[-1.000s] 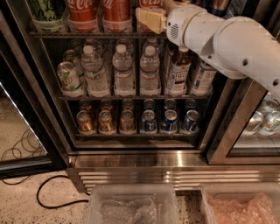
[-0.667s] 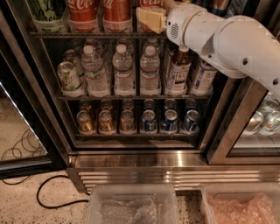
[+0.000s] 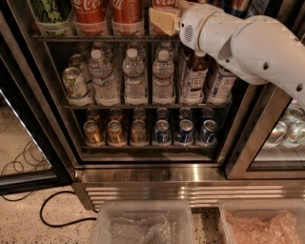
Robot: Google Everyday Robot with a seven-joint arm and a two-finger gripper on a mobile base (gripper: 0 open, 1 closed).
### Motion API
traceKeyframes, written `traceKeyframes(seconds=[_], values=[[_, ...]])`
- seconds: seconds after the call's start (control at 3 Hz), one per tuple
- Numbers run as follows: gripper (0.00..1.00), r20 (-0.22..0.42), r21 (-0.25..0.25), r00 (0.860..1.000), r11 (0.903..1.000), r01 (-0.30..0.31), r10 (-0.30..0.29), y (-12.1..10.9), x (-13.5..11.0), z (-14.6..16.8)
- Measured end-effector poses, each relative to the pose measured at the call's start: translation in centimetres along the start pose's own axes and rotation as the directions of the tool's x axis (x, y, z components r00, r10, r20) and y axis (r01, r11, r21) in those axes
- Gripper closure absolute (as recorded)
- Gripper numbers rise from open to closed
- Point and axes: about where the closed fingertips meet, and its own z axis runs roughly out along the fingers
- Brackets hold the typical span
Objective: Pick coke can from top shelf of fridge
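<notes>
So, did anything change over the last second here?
The gripper has closed partway. The gripper is at the top shelf of the fridge, beside a coke can. The water bottles and lower cans are unmoved.

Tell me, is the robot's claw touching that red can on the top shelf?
Cannot tell. In the camera view the gripper overlaps the coke can at the top shelf, hiding any contact or gap.

The tool [image 3: 164, 20] is at the top shelf [image 3: 95, 38], just right of a coke can [image 3: 127, 12]. Bottles [image 3: 133, 76] stand below.
</notes>
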Motion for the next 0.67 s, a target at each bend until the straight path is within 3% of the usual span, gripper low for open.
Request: traceKeyframes(seconds=[0.33,0.67], values=[[0.85,-0.023,-0.013,1.0,0.9999,-0.002,0.002,0.56,0.45,0.06],[1.0,-0.024,-0.013,1.0,0.9999,-0.001,0.001,0.55,0.11,0.07]])
